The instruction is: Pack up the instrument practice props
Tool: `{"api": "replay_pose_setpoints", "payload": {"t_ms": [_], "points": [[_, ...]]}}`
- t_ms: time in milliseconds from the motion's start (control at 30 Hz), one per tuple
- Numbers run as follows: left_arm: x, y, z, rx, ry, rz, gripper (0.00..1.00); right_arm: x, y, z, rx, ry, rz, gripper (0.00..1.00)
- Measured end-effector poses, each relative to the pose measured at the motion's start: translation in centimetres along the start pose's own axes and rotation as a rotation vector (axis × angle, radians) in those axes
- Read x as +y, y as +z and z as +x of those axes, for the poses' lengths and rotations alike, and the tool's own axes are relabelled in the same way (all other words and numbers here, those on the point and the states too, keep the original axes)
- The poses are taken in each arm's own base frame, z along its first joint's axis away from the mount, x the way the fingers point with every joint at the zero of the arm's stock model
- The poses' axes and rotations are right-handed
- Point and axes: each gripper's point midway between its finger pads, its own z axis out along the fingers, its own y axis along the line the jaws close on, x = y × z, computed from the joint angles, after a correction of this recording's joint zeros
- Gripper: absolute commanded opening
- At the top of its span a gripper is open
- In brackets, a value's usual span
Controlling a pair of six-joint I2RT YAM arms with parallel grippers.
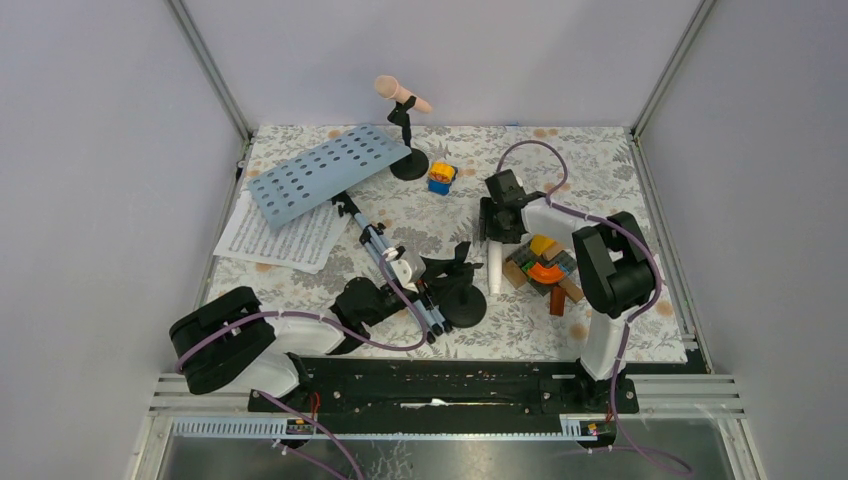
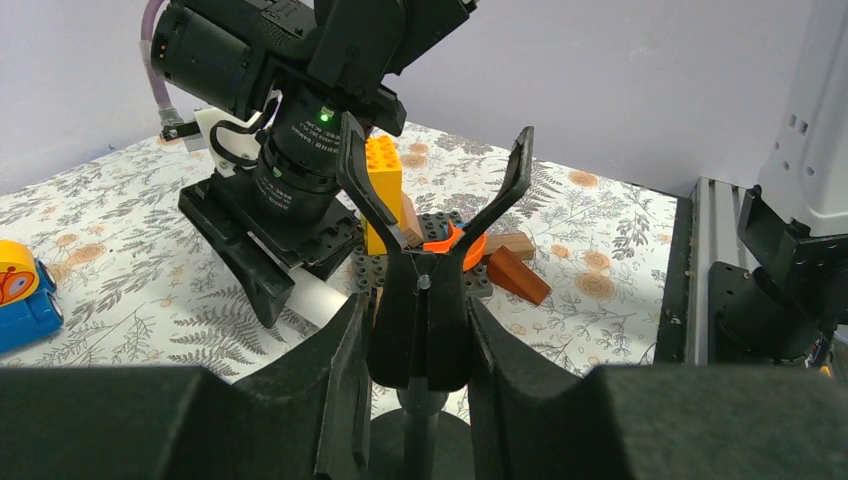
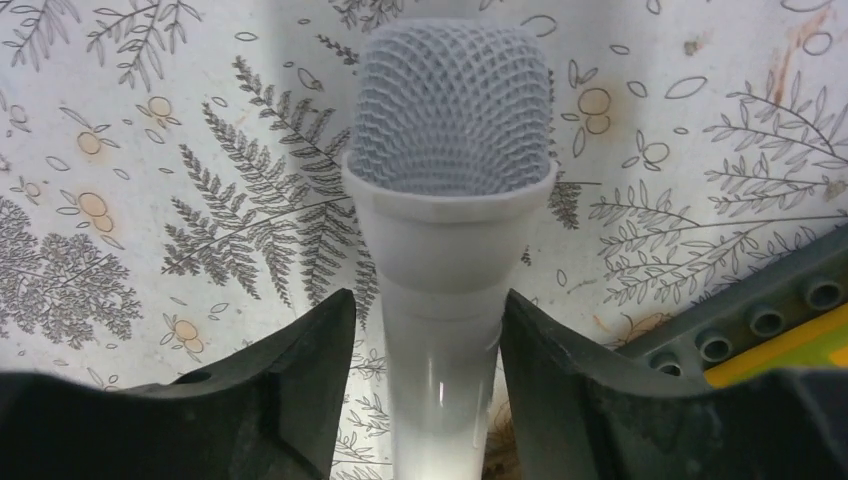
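Observation:
My left gripper [image 1: 447, 277] [image 2: 418, 312] is shut on the forked clip of a black round-based mic holder [image 2: 420, 330] that stands upright at mid-table [image 1: 466, 306]. My right gripper [image 1: 494, 238] [image 3: 428, 305] is open and straddles the white microphone [image 3: 450, 150], which lies flat on the cloth [image 1: 494, 272]; a gap shows beside its left finger. The light-blue perforated music rack [image 1: 330, 172] lies tipped over, with its tripod legs [image 1: 385, 250] towards my left arm. White sheet-music pages [image 1: 280, 238] lie under it. The pink microphone [image 1: 400, 93] sits in the second black holder [image 1: 408, 162] at the back.
A pile of colourful toy blocks [image 1: 545, 262] and brown wooden blocks [image 1: 562, 297] lies just right of the white microphone; it also shows in the left wrist view [image 2: 383, 180]. A small blue and yellow toy [image 1: 441, 177] stands near the far holder. Grey walls enclose the table.

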Motion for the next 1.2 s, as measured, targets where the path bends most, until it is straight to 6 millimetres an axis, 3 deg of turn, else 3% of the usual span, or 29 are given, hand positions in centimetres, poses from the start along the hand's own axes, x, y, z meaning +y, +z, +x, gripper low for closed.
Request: {"api": "replay_pose_setpoints", "payload": {"t_ms": [100,300,367,467,667,733,867,1033,1133,1167,1200], "points": [[0.1,0.0,0.0,-0.001,0.002,-0.006,0.00,0.4,0.0,-0.3,-0.016,-0.001,-0.026,0.76],[0.6,0.4,-0.2,0.003,0.005,-0.021,0.00,0.7,-0.9,-0.5,-0.035,-0.004,-0.048,0.85],[1.1,0.6,-0.3,0.006,0.007,-0.034,0.00,0.8,-2.2,-1.0,-0.059,-0.002,-0.062,0.87],[2.5,1.0,-0.7,0.012,0.019,-0.066,0.00,1.2,-6.0,-2.4,-0.142,0.006,-0.107,0.88],[8.6,1.2,-2.3,-0.001,0.057,-0.199,0.00,2.0,-17.0,-6.7,-0.426,0.018,-0.249,0.89],[10.9,1.4,-3.0,-0.016,0.071,-0.243,0.00,2.0,-19.0,-7.1,-0.473,0.014,-0.270,0.90],[15.4,2.0,-3.6,-0.036,0.111,-0.311,0.00,1.5,-20.0,-6.5,-0.476,0.000,-0.269,0.90],[21.4,3.5,-3.4,-0.015,0.140,-0.345,0.00,-0.1,-19.4,-3.5,-0.424,-0.012,-0.237,0.90],[24.6,3.4,-3.4,-0.013,0.143,-0.367,0.00,-1.0,-19.5,-2.4,-0.420,-0.015,-0.216,0.90],[25.3,3.3,-3.3,-0.012,0.143,-0.372,0.02,-1.3,-19.6,-2.1,-0.421,-0.015,-0.212,0.90],[26.1,3.1,-3.3,-0.009,0.143,-0.378,0.11,-1.5,-19.6,-1.8,-0.420,-0.016,-0.209,0.90]]}}
